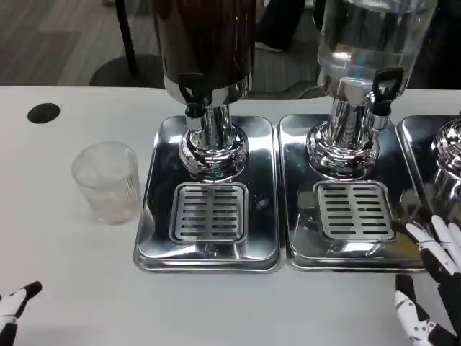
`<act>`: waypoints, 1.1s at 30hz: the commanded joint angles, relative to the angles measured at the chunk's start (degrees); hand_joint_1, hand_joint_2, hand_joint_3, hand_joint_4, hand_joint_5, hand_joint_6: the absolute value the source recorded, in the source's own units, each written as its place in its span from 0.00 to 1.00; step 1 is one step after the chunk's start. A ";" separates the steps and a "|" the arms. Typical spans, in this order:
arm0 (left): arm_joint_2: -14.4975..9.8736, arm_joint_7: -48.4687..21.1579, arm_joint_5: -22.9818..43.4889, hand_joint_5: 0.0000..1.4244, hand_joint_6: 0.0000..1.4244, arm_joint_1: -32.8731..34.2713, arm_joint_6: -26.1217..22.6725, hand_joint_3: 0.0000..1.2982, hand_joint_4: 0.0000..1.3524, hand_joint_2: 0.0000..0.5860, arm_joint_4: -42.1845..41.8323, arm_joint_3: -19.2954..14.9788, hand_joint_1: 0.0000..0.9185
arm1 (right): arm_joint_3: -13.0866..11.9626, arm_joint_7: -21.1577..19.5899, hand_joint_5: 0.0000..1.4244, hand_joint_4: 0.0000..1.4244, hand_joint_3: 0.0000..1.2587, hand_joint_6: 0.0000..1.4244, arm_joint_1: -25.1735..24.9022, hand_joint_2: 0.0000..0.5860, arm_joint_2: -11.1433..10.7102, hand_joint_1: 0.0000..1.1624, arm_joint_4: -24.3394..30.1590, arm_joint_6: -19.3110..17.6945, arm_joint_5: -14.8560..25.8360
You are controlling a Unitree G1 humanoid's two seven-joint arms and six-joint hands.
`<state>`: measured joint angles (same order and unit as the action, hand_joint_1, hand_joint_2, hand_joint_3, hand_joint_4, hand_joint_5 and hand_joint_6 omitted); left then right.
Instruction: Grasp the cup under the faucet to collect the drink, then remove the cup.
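Head view, looking down on the white desk [65, 288]: I see a clear plastic cup [106, 182] standing upright on the bare desk, just left of the left drip tray [151, 216] and not under any faucet. Behind that tray's slotted grate [209, 212] rises the dark drink dispenser [207, 50] on its chrome pedestal, its black faucet [193, 97] pointing down over the tray. To the right, touching edge to edge, sits a second drip tray [295, 231] with its own grate [354, 209], under a dispenser of clear liquid [367, 43] with a black tap lever [383, 90]. A third chrome base [450, 155] peeks in at the far right edge. I find my right hand [432, 281] at the lower right corner, fingers spread apart and holding nothing, its upper fingertips over the near right corner of the second tray. My left hand [16, 303] barely enters at the lower left corner, well apart from the cup; little of it appears, but it is open. A round black grommet [43, 112] marks the desk at upper left.
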<state>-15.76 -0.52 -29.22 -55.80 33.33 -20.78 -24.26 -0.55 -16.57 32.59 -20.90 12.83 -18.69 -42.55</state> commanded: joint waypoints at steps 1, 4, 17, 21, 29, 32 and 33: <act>-0.11 -0.11 0.66 0.00 0.00 -0.19 -0.38 0.06 0.00 0.16 -0.72 -0.47 0.00 | -0.63 -0.31 0.00 0.01 0.13 0.00 0.28 0.92 -0.07 0.29 0.08 0.04 0.67; -0.15 -0.08 0.84 0.00 0.00 -0.29 -0.37 0.05 0.00 0.16 -0.59 -0.67 0.00 | -0.59 -0.36 0.00 0.01 0.13 0.00 0.23 0.92 -0.04 0.30 -0.13 -0.03 0.72; -3.65 -0.81 -0.77 0.00 0.00 4.41 -1.62 0.05 0.00 0.16 2.50 -0.55 0.00 | -0.86 -0.45 0.00 0.01 0.13 0.00 0.17 0.92 -0.10 0.30 -0.30 -0.09 1.28; -5.36 -1.09 -0.69 0.00 0.00 6.62 -3.03 0.05 0.00 0.16 2.82 -0.66 0.00 | -0.93 -0.56 0.00 0.01 0.12 0.00 0.32 0.92 0.00 0.30 -0.11 -0.05 1.34; -8.39 -1.84 -0.90 0.00 0.00 11.56 -5.69 0.06 0.00 0.16 4.35 -0.04 0.00 | -1.13 -0.62 0.00 0.01 0.12 0.00 0.64 0.92 0.23 0.31 0.48 0.06 1.38; -9.18 -2.02 -1.21 0.00 0.00 12.80 -6.30 0.06 0.00 0.16 4.74 0.31 0.00 | -1.22 -0.55 0.00 0.01 0.12 0.00 0.77 0.92 0.28 0.31 0.79 0.04 1.37; -9.42 -2.02 -1.29 0.00 0.00 13.11 -6.44 0.06 0.00 0.16 4.86 0.43 0.00 | -1.25 -0.52 0.00 0.01 0.12 0.00 0.83 0.92 0.28 0.31 0.91 0.02 1.35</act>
<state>-24.09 -1.84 -29.91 -43.36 27.58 -16.64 -24.22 -1.37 -16.64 33.12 -20.73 12.88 -18.69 -41.24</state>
